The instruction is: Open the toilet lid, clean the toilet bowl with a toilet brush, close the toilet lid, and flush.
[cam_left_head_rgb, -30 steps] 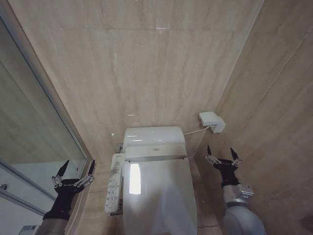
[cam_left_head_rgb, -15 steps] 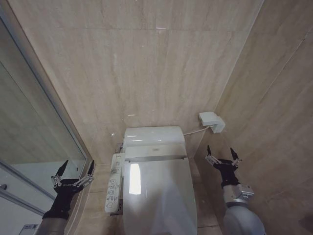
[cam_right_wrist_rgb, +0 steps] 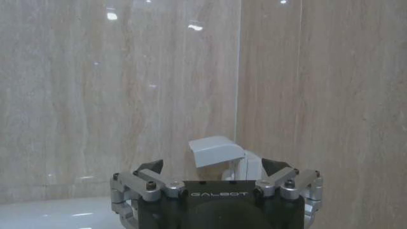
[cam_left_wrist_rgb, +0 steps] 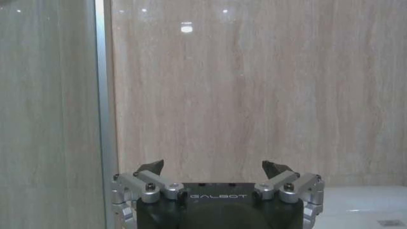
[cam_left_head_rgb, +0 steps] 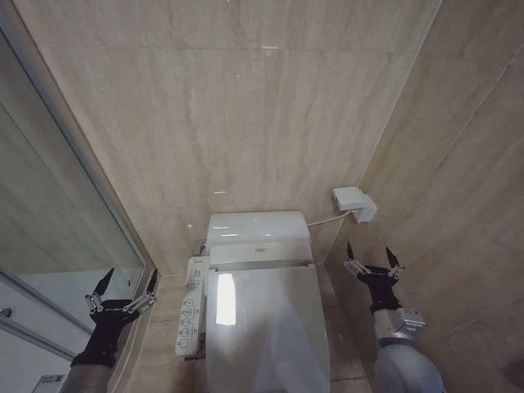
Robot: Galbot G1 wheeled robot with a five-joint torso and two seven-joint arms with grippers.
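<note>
The glossy white toilet lid [cam_left_head_rgb: 266,327] lies shut over the toilet bowl, which is hidden beneath it, at the bottom centre of the head view. A long white button panel [cam_left_head_rgb: 191,309] runs along the toilet's left side. My left gripper [cam_left_head_rgb: 129,278] hovers open to the left of the panel, with nothing between its fingers. My right gripper [cam_left_head_rgb: 370,252] hovers open to the right of the toilet, also holding nothing. Both face the tiled back wall in the wrist views: left gripper [cam_left_wrist_rgb: 215,166], right gripper [cam_right_wrist_rgb: 215,164]. The toilet brush is out of view.
A white tank cover [cam_left_head_rgb: 257,228] sits behind the lid. A small white wall box [cam_left_head_rgb: 354,203] with a cable hangs to the right. A glass shower partition [cam_left_head_rgb: 65,205] with a metal frame runs along the left. Beige tiled walls close in behind and on the right.
</note>
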